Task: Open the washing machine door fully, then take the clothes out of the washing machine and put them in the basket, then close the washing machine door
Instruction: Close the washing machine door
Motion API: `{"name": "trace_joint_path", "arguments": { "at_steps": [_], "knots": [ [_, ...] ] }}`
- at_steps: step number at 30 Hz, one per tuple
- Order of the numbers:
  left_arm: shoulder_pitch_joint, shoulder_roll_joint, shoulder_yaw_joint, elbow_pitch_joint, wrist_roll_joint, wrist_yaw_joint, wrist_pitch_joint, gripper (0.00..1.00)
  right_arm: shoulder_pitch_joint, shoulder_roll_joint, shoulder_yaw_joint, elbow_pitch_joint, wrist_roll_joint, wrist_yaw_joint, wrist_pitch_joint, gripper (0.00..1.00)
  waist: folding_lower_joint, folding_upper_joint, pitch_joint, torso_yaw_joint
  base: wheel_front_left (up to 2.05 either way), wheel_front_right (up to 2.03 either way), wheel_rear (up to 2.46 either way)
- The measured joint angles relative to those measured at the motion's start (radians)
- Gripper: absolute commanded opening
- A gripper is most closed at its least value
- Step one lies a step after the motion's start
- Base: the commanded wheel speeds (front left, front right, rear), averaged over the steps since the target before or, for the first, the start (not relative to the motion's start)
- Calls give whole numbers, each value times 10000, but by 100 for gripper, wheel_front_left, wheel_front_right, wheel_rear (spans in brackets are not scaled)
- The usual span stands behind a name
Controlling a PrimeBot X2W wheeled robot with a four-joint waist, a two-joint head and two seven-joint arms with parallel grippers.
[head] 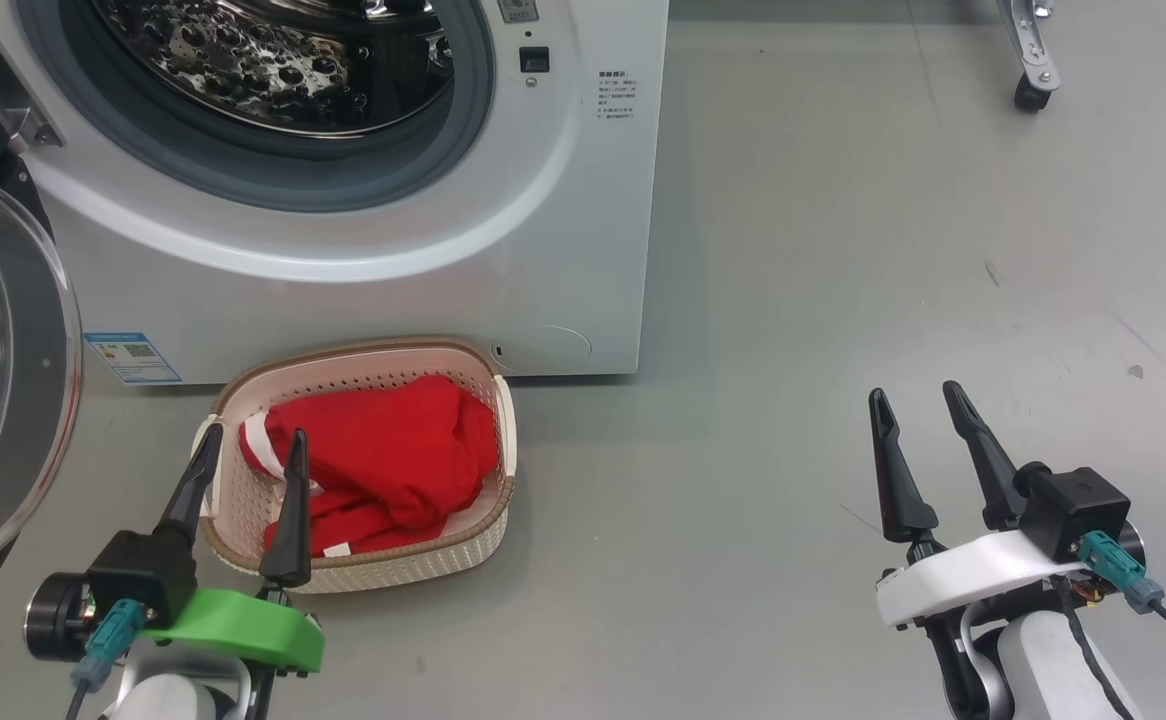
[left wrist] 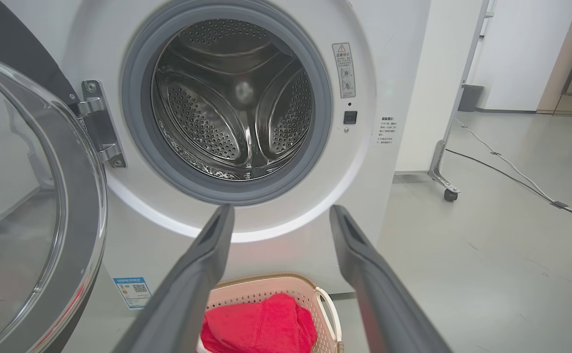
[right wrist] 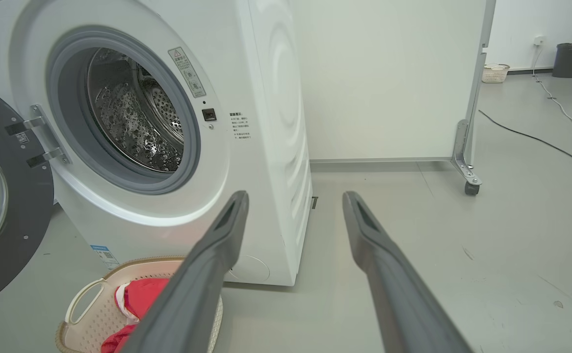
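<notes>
Clothes [head: 393,450] sit in the basket [head: 343,352] before the washing machine [head: 543,250]; your left gripper [head: 255,433] and right gripper [head: 915,390] gape empty.

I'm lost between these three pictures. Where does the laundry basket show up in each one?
Head view: basket lower left of centre, on the floor.
Left wrist view: basket at bottom centre.
Right wrist view: basket in the bottom left corner.
Shared landmark: the blue label sticker low on the washing machine, close to the basket.
</notes>
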Motion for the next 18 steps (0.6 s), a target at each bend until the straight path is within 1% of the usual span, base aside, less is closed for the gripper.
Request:
{"name": "trace_joint_path", "arguments": {
  "at_steps": [7,18],
  "knots": [
    [19,0,29,0,4,0,0,100,0,2,-2,23,0,0,0,100,0,0,-22,-3,-29,29,0],
    [30,0,35,2,12,0,0,100,0,4,19,63,2,0,0,100,0,0,-69,5,-2,2,0]
  ]
}}
